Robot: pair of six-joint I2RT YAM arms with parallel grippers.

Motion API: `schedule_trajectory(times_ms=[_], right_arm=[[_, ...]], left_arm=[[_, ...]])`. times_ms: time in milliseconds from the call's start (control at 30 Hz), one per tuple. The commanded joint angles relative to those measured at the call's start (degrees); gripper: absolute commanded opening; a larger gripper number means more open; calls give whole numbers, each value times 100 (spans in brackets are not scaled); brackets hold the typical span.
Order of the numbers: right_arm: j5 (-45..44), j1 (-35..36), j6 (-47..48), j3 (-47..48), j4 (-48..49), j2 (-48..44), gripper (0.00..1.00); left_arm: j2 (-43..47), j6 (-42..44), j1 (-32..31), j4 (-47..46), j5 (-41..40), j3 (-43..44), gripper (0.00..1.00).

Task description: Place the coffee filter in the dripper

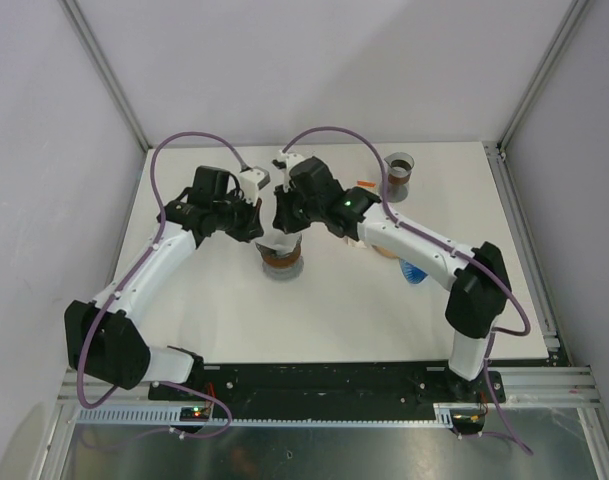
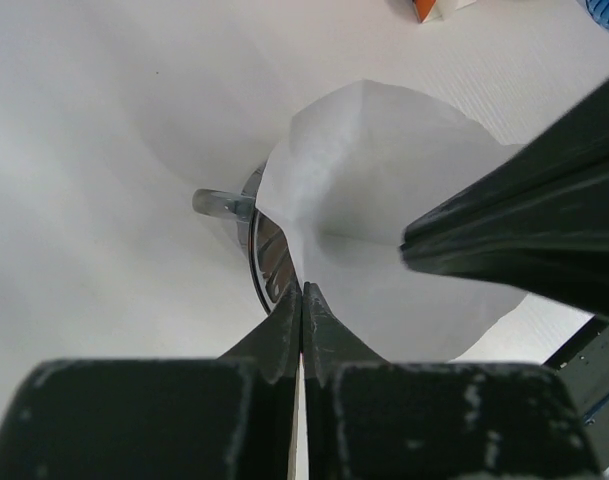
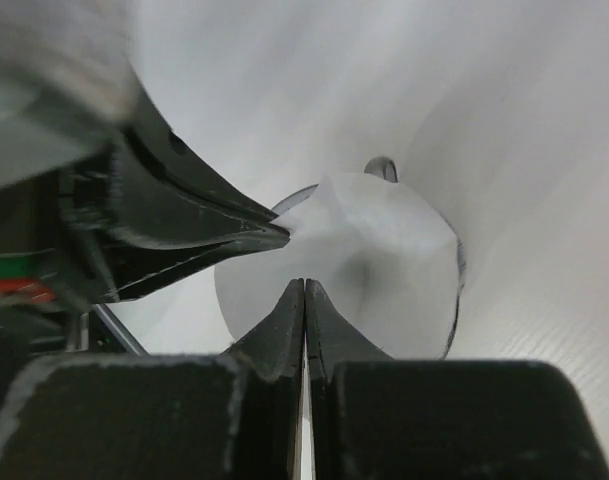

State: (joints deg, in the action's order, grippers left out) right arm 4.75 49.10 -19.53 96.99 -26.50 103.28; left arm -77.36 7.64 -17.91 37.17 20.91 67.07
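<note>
Closest to the left wrist lens, the left fingers (image 2: 302, 300) are pressed flat together. Their tips sit on the near edge of the coffee filter (image 2: 384, 190), apparently pinching the paper rim there. In the right wrist view the right fingers (image 3: 304, 295) are likewise pressed together, tips over the middle of the filter. Whether any paper is caught between them I cannot tell.

The filter stands opened into a cone, mouth up and point down, inside the clear dripper (image 2: 267, 250). The dripper's handle (image 2: 219, 203) juts toward 9 o'clock in the left wrist view. From above, the dripper rests near the middle of the counter (image 1: 334, 310), and both arms converge over its top from roughly 11 and 1 o'clock, equally close.

The coming move turns on the cone's upright axis against the dripper's. The paper is not yet fully seated and rides high on the left-hand side, where the rim peaks. By my reading the task is not done yet, and what remains is to push the filter down into the dripper with the right fingers.
</note>
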Motion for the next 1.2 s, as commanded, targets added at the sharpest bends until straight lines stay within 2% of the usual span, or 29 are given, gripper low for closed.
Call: schedule_trajectory(times_ms=[0, 167, 333, 467, 700, 1000, 1167], right_arm=[[505, 33, -158, -93, 128, 273, 0], [220, 140, 37, 75, -301, 513, 0], [-63, 182, 162, 89, -511, 591, 0], [-311, 209, 260, 195, -750, 661, 0], [-585, 289, 433, 501, -1042, 803, 0], [-1449, 511, 950, 2195, -2513, 1765, 0], [-1618, 656, 1182, 2762, -3014, 2145, 0]], left_arm=[[-16, 101, 29, -180, 137, 48, 1], [36, 105, 53, -224, 107, 111, 12], [68, 74, 184, -285, 113, 175, 31], [135, 28, 331, -303, 277, 272, 38], [234, -75, 737, -339, 679, 410, 58], [374, -210, 1635, -395, 1146, 377, 71], [536, -102, 1744, -402, 1072, 180, 76]])
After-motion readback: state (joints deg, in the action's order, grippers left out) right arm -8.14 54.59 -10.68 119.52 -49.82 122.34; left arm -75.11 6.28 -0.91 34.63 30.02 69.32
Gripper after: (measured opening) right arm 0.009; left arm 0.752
